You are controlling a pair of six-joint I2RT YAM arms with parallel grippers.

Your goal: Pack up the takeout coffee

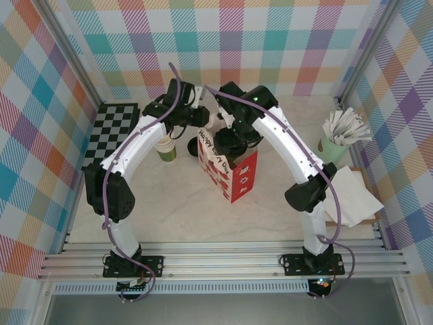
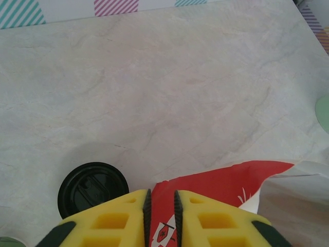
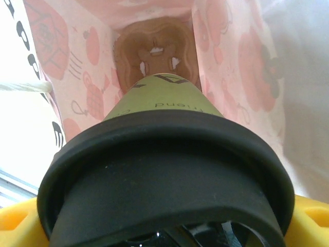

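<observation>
The takeout coffee (image 3: pixel 164 154) is clasped at its black-lid end by the right gripper (image 3: pixel 164 234). The lid sits back at the wrist and the green base points straight ahead, down into the bag (image 3: pixel 72 67), so the long axis runs along the gripper's reach. Pink walls crowd close on either side, and the brown floor lies ahead of the base. The left gripper (image 2: pixel 163 211) is still closing at the bag's red rim, with bare table (image 2: pixel 169 87) wide open beyond its fingertips.

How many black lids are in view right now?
2. One lid tops the cup in the right fingers, inside the bag; another lid is outside, beside the bag. Others may be hidden.
</observation>
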